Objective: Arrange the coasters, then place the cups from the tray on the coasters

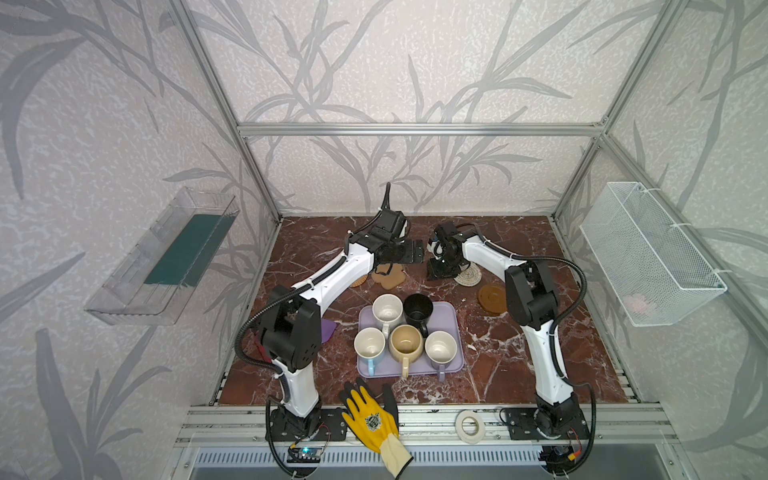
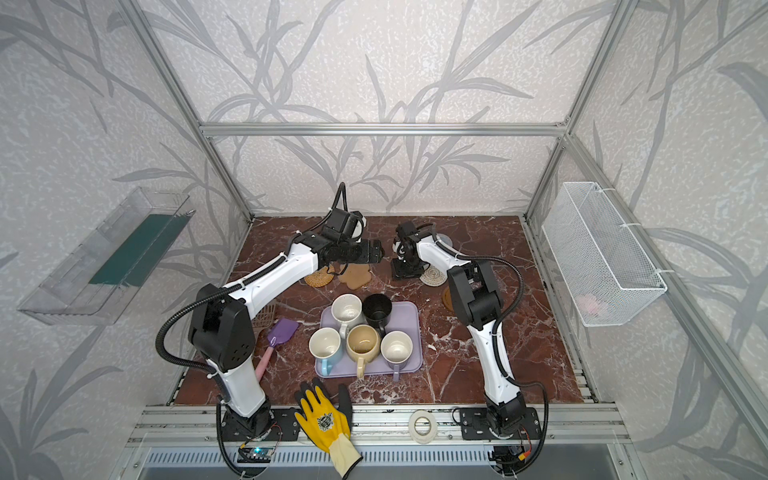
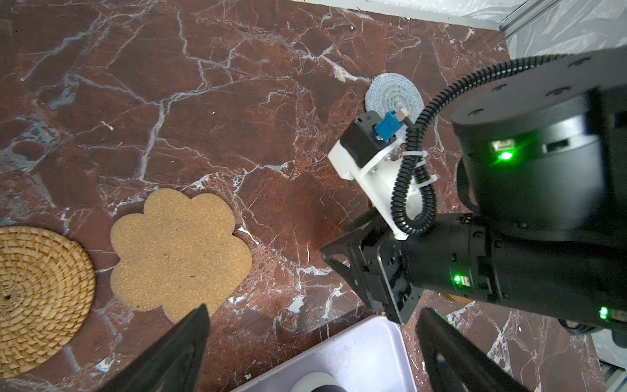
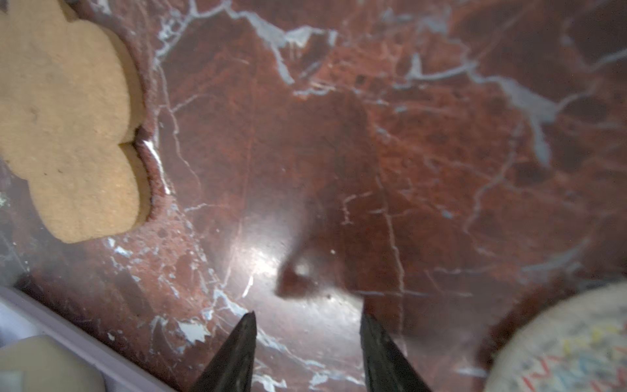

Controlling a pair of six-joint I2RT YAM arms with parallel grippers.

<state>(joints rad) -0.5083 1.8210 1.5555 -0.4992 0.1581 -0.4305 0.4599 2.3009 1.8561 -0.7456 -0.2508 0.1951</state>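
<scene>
The left claw point(image 3: 314, 310) is hanging wide open and empty above the surface point(image 1: 519, 365) near the paw-shaped coaster point(image 3: 179, 251), the right claw point(image 4: 307, 310) is pointing down, released, between it and the cream rope coaster point(image 1: 468, 275), and all five cups point(image 1: 406, 343) are sitting upright together on the lavender tray point(image 1: 451, 320).

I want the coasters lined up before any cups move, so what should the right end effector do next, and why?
Probably move the right end effector to the cream rope coaster and bring that left, beside the paw-shaped one. It is open and empty over bare table between the paw coaster and rope coaster, while the rope one lies apart, to the right.
</scene>
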